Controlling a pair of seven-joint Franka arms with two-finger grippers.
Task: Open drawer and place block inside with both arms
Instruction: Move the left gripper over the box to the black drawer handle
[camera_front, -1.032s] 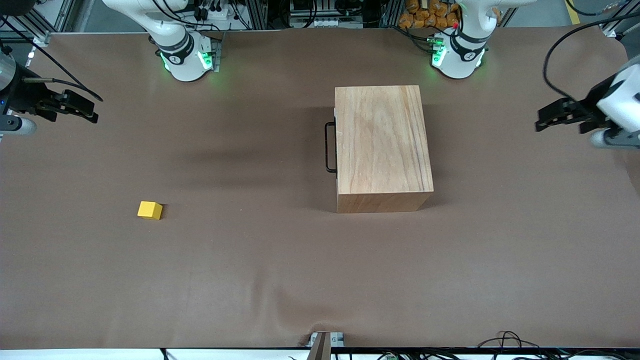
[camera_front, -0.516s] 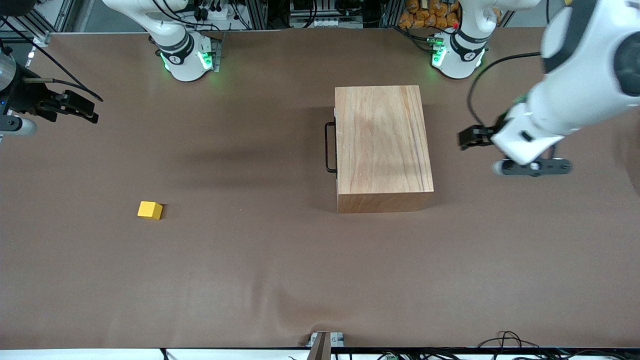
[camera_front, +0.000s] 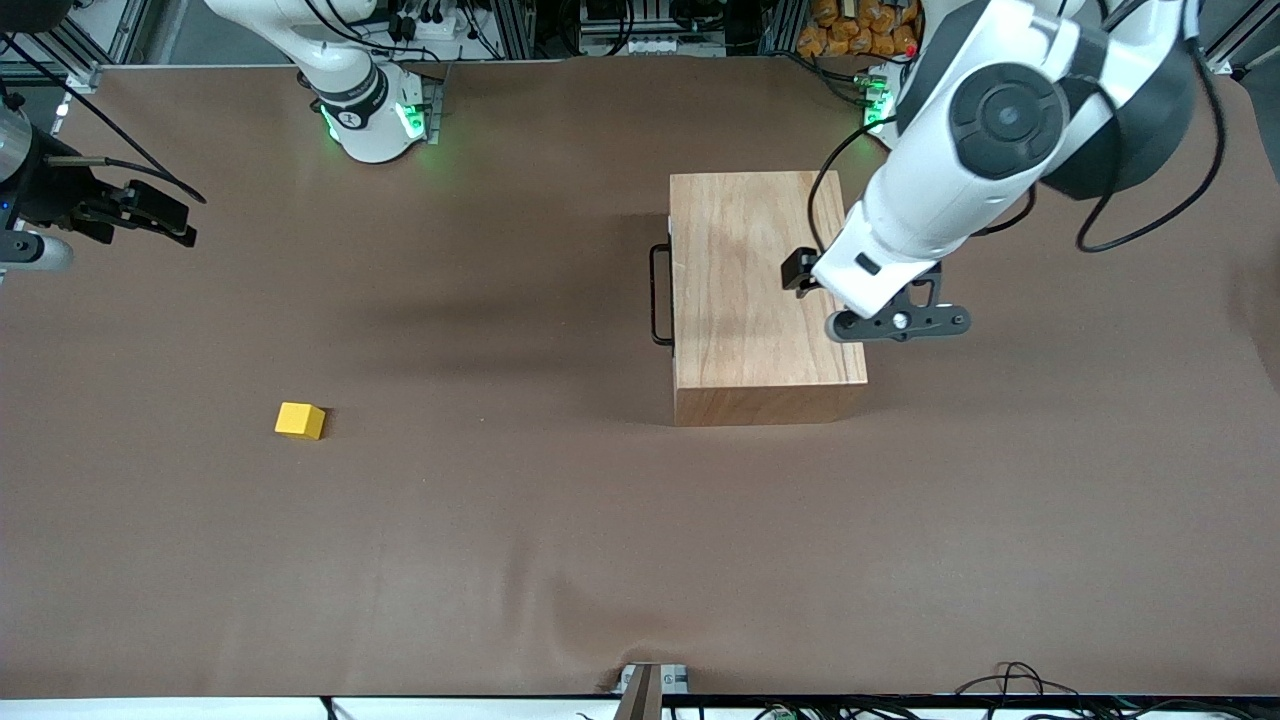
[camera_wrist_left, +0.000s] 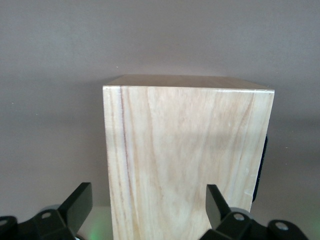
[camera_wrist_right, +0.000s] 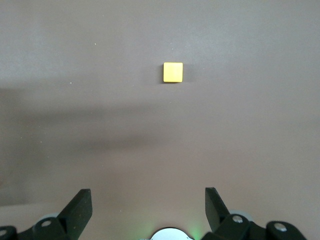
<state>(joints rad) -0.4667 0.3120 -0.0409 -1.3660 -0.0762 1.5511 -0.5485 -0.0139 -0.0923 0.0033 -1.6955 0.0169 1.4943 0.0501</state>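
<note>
The light-wood cabinet (camera_front: 765, 290) stands mid-table with its drawer shut; the thin white front panel (camera_front: 670, 290) and black wire handle (camera_front: 660, 295) face the right arm's end. My left gripper (camera_front: 797, 272) hovers over the cabinet's top, open and empty. In the left wrist view the cabinet (camera_wrist_left: 190, 160) lies below the left gripper (camera_wrist_left: 148, 202), with the handle (camera_wrist_left: 260, 170) at its edge. The yellow block (camera_front: 300, 420) lies on the table toward the right arm's end, nearer the front camera than the cabinet. My right gripper (camera_front: 170, 220) waits open at that end, looking down at the block (camera_wrist_right: 173, 72).
A brown cover (camera_front: 600, 520) spans the whole table, slightly wrinkled near the front edge. The green-lit arm bases (camera_front: 375, 115) (camera_front: 905, 110) stand along the table's edge farthest from the front camera. A small bracket (camera_front: 650, 685) and cables (camera_front: 1020, 685) sit at the nearest edge.
The left arm has swung in from its end of the table to above the cabinet. The right arm, the block and the drawer have not moved.
</note>
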